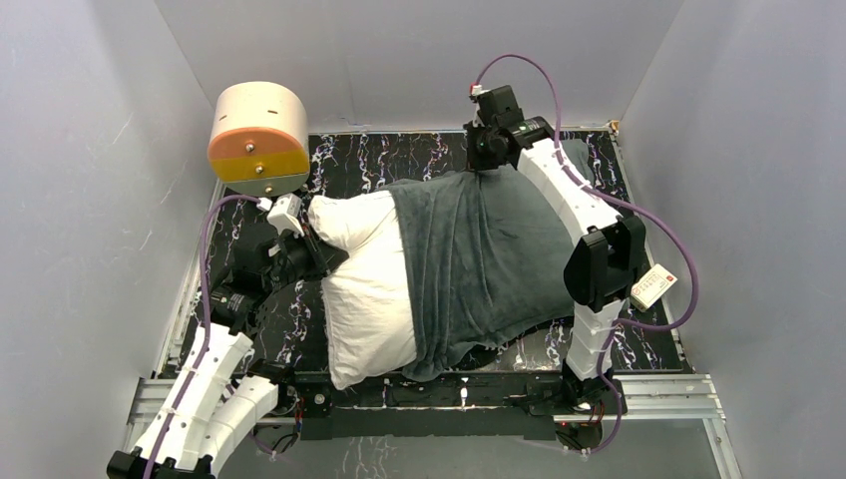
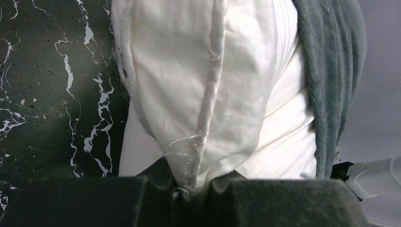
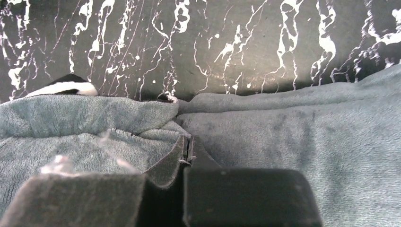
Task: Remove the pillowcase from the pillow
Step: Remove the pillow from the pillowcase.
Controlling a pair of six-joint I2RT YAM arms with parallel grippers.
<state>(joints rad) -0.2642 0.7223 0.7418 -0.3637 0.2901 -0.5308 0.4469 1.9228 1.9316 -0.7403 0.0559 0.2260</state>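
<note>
The white pillow (image 1: 364,279) lies across the black marbled table (image 1: 399,155). Its left third is bare. The rest is inside the grey-green pillowcase (image 1: 479,259). My left gripper (image 1: 309,235) is shut on the pillow's far-left corner. In the left wrist view the white fabric (image 2: 189,71) bunches into the left gripper's (image 2: 191,187) closed jaws, with the pillowcase's edge (image 2: 331,71) at the right. My right gripper (image 1: 489,165) is at the pillowcase's far edge. In the right wrist view this gripper (image 3: 188,142) is shut, with folds of the pillowcase (image 3: 293,137) gathered at the tips. A zebra-striped bit (image 3: 66,86) shows at the left.
A cream-and-orange cylinder (image 1: 259,138) stands at the back left corner, just beyond the left gripper. White walls enclose the table on three sides. Part of the right arm (image 2: 373,175) shows in the left wrist view.
</note>
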